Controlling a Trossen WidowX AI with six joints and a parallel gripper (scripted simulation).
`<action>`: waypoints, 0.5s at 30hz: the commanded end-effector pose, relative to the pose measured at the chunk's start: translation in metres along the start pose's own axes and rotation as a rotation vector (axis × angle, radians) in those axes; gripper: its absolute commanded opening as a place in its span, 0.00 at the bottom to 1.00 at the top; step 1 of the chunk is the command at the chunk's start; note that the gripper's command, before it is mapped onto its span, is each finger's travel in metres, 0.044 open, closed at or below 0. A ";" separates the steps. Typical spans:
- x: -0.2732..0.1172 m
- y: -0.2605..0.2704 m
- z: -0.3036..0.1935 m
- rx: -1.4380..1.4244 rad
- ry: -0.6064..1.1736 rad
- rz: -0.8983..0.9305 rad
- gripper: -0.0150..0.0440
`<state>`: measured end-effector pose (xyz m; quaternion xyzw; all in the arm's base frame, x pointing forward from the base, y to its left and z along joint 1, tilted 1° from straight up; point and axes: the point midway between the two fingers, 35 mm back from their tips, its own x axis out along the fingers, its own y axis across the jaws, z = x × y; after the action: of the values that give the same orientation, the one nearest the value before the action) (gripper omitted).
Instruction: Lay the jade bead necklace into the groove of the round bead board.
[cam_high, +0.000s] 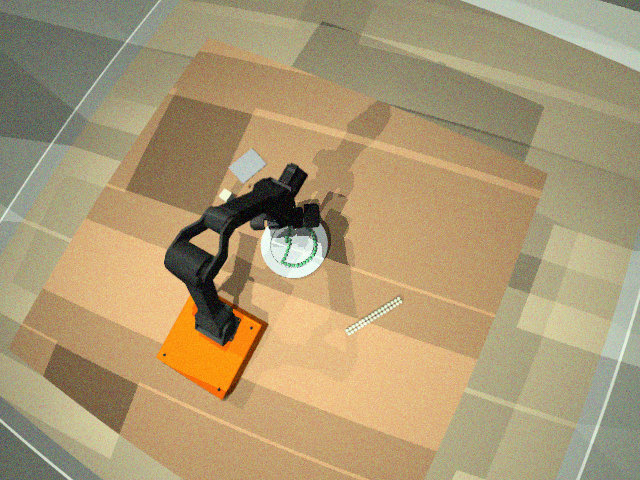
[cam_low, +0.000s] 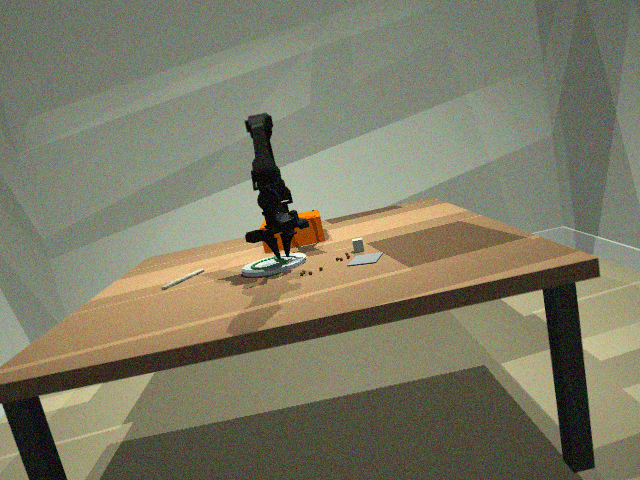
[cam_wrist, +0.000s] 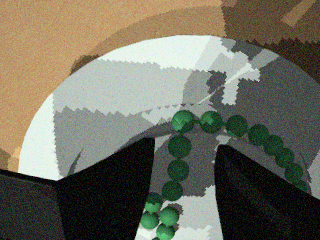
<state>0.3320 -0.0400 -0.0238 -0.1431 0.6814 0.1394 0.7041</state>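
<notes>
The jade bead necklace (cam_high: 294, 265) (cam_wrist: 236, 125) is a green loop lying on the round white bead board (cam_high: 268, 259) (cam_low: 248, 271) (cam_wrist: 125, 80). Its right side forms a smooth arc; its left side cuts inward as a nearly straight, partly bunched line. My gripper (cam_low: 283, 257) (cam_wrist: 186, 152) is low over the board's far part, partly open, with a gap between the fingers. In the wrist view a run of green beads lies in this gap, with space on both sides. The arm hides part of the board in the top view.
A pale double bead strand (cam_high: 373, 316) (cam_low: 183, 279) lies on the table. A thin grey plate (cam_high: 247, 165) (cam_low: 366, 258) and a small pale block (cam_high: 225, 194) (cam_low: 357, 244) stand near the arm. Several small brown bits (cam_low: 320, 268) lie between plate and board.
</notes>
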 end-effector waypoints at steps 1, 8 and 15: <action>0.008 0.001 -0.002 -0.005 0.008 0.006 0.46; 0.014 0.002 -0.003 -0.006 0.010 0.008 0.46; 0.011 0.001 -0.002 -0.001 0.007 0.004 0.25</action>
<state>0.3297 -0.0397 -0.0353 -0.1426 0.6843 0.1409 0.7011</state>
